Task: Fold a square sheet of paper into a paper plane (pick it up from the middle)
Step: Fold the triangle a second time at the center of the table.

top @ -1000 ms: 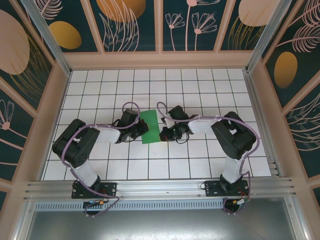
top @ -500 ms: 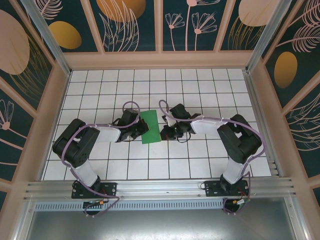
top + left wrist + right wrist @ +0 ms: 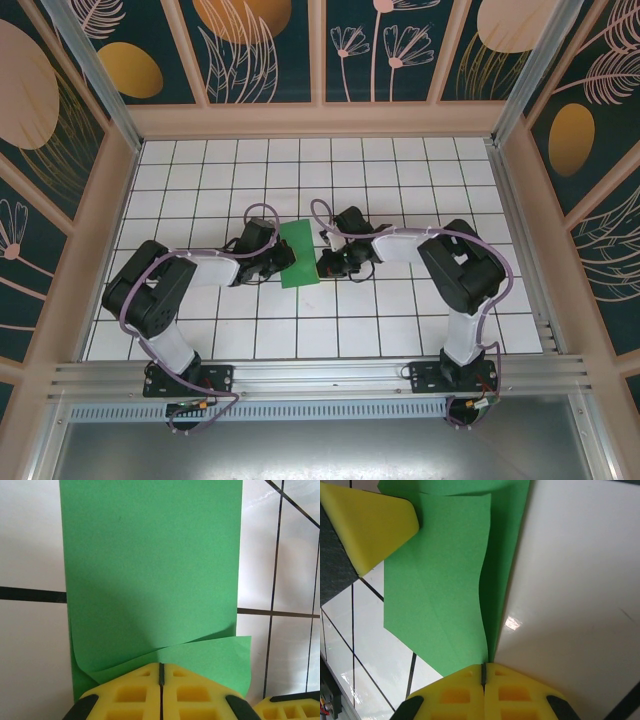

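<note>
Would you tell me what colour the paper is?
The square sheet of paper is plain green, clearest in the left wrist view.

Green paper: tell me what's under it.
White gridded table surrounds the green paper; where its top flap lifts, a second green layer shows beneath. Tiles directly underneath are covered.

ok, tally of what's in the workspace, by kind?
green paper sheet: 1
gripper: 2 (left gripper, right gripper)
Total: 3
</note>
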You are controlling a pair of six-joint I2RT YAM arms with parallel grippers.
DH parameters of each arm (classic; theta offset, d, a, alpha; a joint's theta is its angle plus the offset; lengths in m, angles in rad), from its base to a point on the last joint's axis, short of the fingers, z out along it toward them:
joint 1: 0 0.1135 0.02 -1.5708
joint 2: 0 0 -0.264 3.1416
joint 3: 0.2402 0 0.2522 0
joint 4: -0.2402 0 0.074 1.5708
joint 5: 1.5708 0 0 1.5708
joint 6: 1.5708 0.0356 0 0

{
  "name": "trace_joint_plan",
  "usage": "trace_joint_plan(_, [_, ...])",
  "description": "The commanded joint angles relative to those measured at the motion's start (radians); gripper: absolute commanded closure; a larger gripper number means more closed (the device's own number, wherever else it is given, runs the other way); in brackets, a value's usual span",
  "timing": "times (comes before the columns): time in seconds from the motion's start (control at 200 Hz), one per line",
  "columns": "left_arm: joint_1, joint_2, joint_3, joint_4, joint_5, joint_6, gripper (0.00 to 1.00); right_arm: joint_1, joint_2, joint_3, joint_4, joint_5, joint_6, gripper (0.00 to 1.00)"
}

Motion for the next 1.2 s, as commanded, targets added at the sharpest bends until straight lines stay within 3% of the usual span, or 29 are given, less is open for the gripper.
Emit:
trace_joint_plan(0.0, [-0.001, -0.051, -0.012, -0.008, -0.018, 0.036, 0.90, 0.003, 0.010, 0.001, -0.002, 0.046, 0.001, 1.00])
trace_joint_plan(0.285, [-0.002, -0.049, 0.000, -0.029, -0.032, 0.036, 0.91, 0.018, -0.114, 0.001, 0.033, 0.022, 0.009, 1.00])
trace_joint_plan(0.575, [-0.019, -0.117, -0.013, 0.014, -0.011, 0.011, 0.90, 0.044, -0.032, 0.019, 0.035, 0.017, 0.015, 1.00])
trace_joint_plan(1.191, [-0.114, -0.034, -0.073, 0.189, 0.056, -0.087, 0.91, 0.038, 0.039, 0.029, -0.001, 0.090, 0.029, 1.00])
